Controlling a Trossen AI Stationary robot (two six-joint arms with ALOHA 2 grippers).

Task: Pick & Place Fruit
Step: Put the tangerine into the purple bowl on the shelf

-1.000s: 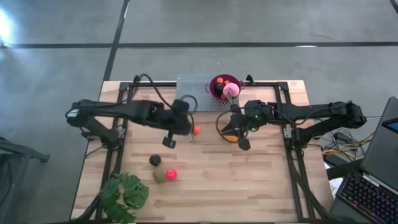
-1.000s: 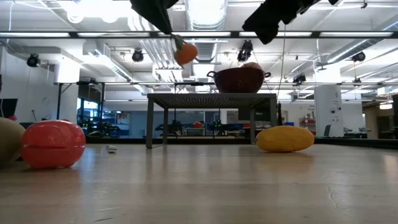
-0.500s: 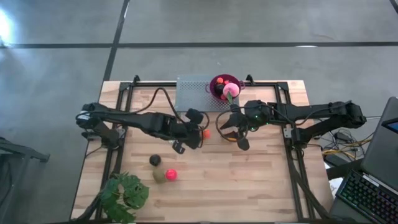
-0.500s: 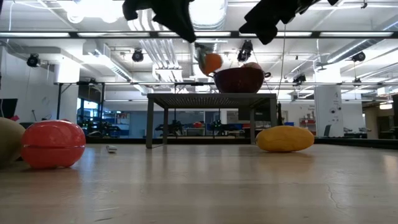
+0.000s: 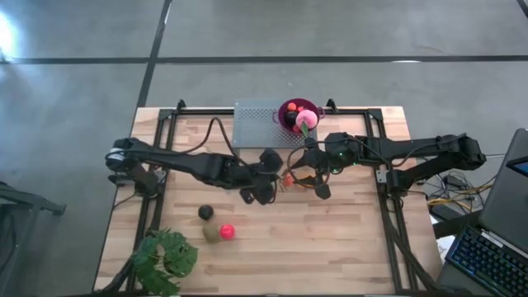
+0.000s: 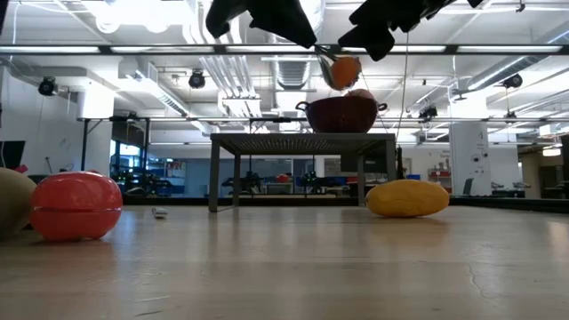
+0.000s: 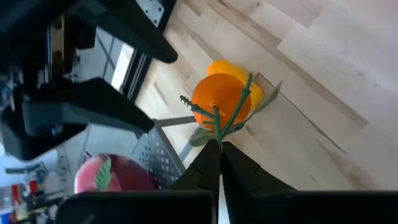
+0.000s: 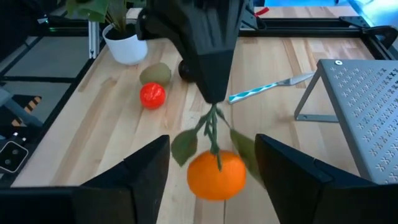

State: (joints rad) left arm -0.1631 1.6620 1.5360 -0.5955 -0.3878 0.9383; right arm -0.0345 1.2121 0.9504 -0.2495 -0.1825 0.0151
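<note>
Left gripper [image 7: 219, 163] is pinched shut on the green stem of the orange [image 7: 221, 101], holding it in the air mid-table, right in front of the right gripper [image 8: 211, 163]. Right fingers spread wide, orange between them, not touching. Bowl [image 5: 299, 114] with fruit sits on the rack at the far edge. Red ball [image 5: 226, 232], dark ball [image 5: 205, 213] and green piece [image 5: 212, 234] lie near the plant [image 5: 165, 257], near-left corner.

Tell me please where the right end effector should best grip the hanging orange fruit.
Around the round body of the orange fruit, probably, one finger each side. It hangs by its green stem from the shut left end effector, and the open right end effector already flanks it.
</note>
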